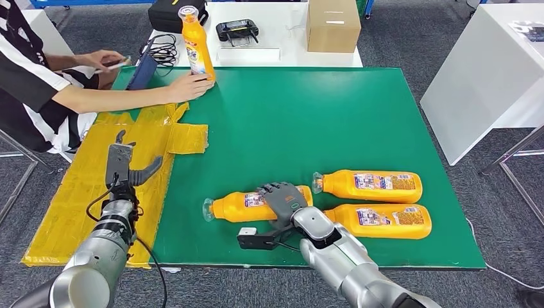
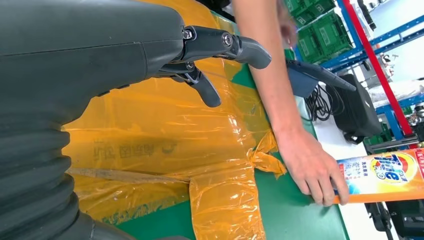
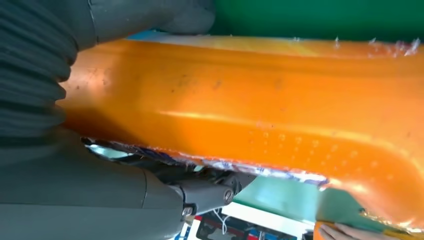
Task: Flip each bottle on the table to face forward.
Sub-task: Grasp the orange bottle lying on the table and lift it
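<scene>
Right hand: we see our right hand (image 1: pixel 283 200) lying over the butt end of the nearest orange detergent bottle (image 1: pixel 247 206), fingers draped across its top and thumb at the near side; the right wrist view has the orange body (image 3: pixel 260 120) pressed between the thumb above and the dark fingers (image 3: pixel 210 192) beneath, so we read it as gripped.
Nearest bottle: lying on its side on the green mat (image 1: pixel 308 115), clear cap pointing to our left, label partly showing beside the fingers.
Left hand: our left hand (image 1: pixel 123 165) is raised over the yellow plastic sheet (image 1: pixel 77 192), fingers spread and holding nothing; the left wrist view shows two dark fingers (image 2: pixel 245 47) extended apart above the sheet.
Second bottle: a lying orange bottle (image 1: pixel 383 221) just beside our right hand on its right, label up, touching or nearly touching the gripped one; we cannot tell which.
Third bottle: another lying orange bottle (image 1: pixel 369 185) just beyond the second, cap to the left, label up.
Far bottle: an upright orange bottle (image 1: pixel 196 43) at the mat's far left corner, steadied at its base by a person's hand (image 1: pixel 189 86); the same hand (image 2: pixel 312 167) touches the bottle's label end (image 2: pixel 382 177) in the left wrist view.
Beyond the mat: a white table (image 1: pixel 282 54) carrying a cardboard box (image 1: pixel 333 24), a black controller (image 1: pixel 237 29) and a black bag (image 1: pixel 168 14).
</scene>
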